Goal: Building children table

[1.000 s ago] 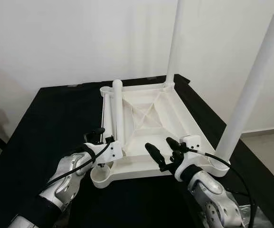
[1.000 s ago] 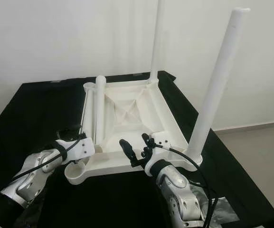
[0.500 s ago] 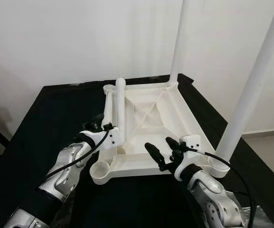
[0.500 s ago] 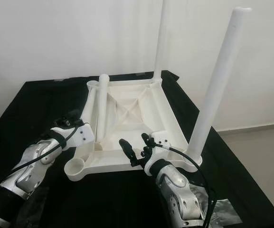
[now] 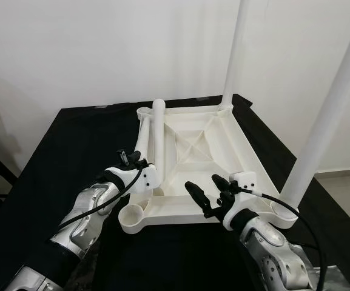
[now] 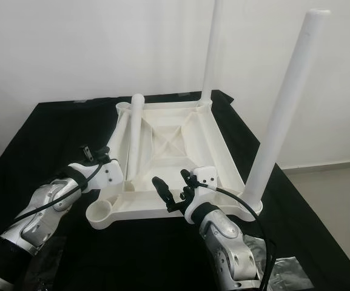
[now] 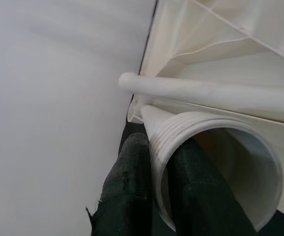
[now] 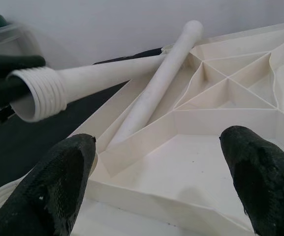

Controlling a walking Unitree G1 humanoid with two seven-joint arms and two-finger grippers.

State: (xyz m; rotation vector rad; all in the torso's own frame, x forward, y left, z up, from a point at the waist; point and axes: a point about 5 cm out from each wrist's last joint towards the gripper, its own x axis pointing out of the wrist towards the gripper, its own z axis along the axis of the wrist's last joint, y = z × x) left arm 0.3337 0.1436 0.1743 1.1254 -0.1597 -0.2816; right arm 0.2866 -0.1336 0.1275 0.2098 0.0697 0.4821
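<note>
An upturned white tabletop (image 5: 202,151) lies mid-desk (image 5: 71,145), with two legs upright at 12 and 3 o'clock. The left gripper (image 5: 139,171), at 9 o'clock, has its jaws clamped on a loose leg's (image 5: 143,136) threaded end. The right gripper (image 5: 209,195), at 6 o'clock, hovers with jaws apart.

The two eye views look down from the robot's head at the black bench (image 5: 71,139), facing the white wall at 12 o'clock. Both share the upturned white table top (image 5: 205,145). The left wrist view sits very close behind the left pincer (image 7: 159,196), looking along a threaded leg (image 7: 215,162). The right wrist view looks low between the right pincer (image 8: 156,182) fingers, sharing that leg.
</note>
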